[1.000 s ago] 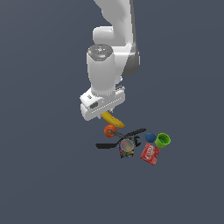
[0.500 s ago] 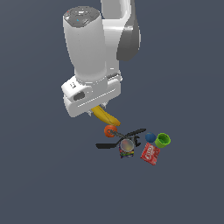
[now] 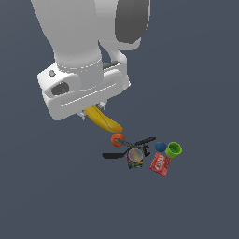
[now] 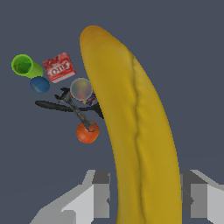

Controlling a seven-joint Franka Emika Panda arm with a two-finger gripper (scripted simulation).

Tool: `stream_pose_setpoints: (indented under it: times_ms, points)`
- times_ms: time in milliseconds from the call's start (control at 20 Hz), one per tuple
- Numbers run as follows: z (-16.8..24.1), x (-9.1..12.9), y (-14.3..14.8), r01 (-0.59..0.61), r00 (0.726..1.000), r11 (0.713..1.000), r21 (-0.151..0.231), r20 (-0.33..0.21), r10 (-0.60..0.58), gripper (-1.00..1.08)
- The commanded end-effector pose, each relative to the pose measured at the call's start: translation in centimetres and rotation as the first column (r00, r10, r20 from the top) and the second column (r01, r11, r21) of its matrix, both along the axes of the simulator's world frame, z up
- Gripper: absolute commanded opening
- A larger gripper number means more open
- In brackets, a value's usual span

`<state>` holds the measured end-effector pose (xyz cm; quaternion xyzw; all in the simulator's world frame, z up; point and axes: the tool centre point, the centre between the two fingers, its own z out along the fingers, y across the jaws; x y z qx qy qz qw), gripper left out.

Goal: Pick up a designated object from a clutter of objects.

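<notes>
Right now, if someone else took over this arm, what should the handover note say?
Gripper: shut on the long curved yellow banana, one finger on either side of it in the wrist view.
Banana: lifted clear, hanging under the hand in the exterior view, apart from the heap.
Heap below: small orange ball, black long-handled tools, round tin, red packet, blue ball, green cup.
Done: the banana is picked out and raised.
Left: hold it steady; nothing else needs grasping.

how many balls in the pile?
2. The orange ball sits at the end of the pile nearest the banana, touching a black tool. The blue ball sits beside the green cup. None appear hidden.
</notes>
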<state>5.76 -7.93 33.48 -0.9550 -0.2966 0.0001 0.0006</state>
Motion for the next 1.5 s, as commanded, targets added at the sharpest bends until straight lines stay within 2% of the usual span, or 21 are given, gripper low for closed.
stream_pose_setpoints:
  times_ms: [0, 750, 1450]
  points:
    - [1.6, 0.8, -0.5, 0.000, 1.000, 1.000, 0.000, 0.001, 0.000, -1.00]
    - [8.6, 4.9, -2.6, 0.000, 1.000, 1.000, -0.001, 0.001, 0.000, -1.00]
    - [10.8, 6.3, -3.3, 0.000, 1.000, 1.000, -0.001, 0.001, 0.000, -1.00]
